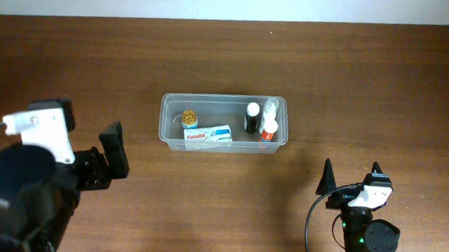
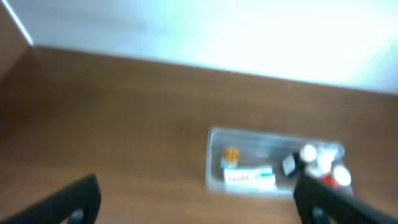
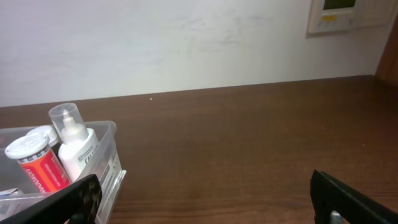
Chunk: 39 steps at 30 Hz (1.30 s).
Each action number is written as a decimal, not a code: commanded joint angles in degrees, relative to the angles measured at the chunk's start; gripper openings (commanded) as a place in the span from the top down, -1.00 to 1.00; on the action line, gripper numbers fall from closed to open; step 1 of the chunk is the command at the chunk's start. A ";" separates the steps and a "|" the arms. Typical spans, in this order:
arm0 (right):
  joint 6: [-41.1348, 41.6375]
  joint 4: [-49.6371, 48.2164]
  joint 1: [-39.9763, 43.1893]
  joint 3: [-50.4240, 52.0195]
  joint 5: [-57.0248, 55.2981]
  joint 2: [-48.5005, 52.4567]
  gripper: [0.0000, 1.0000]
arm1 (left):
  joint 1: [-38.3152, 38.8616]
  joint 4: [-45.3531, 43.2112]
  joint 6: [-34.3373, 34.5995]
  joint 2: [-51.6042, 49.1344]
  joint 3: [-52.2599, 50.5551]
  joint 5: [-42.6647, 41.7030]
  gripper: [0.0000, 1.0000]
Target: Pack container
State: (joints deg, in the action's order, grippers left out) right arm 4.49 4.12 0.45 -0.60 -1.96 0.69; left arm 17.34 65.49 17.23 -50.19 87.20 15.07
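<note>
Container (image 1: 163,118): mid-table, well off every edge, long side parallel to the far edge. Inside are a flat box (image 1: 208,133), a gold-capped jar (image 1: 189,118), and three bottles crowded upright at the right end: black (image 1: 252,116), white (image 1: 270,109), red (image 1: 269,130). Nothing loose shows outside it.

Left gripper (image 2: 196,186): toward the near-left corner, jaws spread wide, empty. Right gripper (image 1: 352,171): toward the near-right corner, likewise wide and empty.

Risk, as judged: an arm brushing the light tub's wall could slide it or topple the bottles.
</note>
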 commanded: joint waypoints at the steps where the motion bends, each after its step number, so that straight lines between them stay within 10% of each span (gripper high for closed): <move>1: 0.00 0.44 0.33 0.28 -0.22 -0.48 -0.97 | -5.11 -13.07 -6.45 6.95 -15.08 -9.79 -0.99; 17: 0.00 0.44 0.33 0.28 -0.22 -0.48 -0.97 | -14.21 -64.92 -8.11 33.77 -70.18 -22.93 -0.99; 39: 0.00 0.44 0.33 0.28 -0.24 -0.48 -0.97 | -19.89 -68.22 -8.11 48.30 -84.98 -26.25 -0.99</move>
State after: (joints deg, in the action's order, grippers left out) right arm 4.51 4.12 0.45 -0.60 -1.91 0.69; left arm -1.76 -2.44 10.04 -4.21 4.21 -10.22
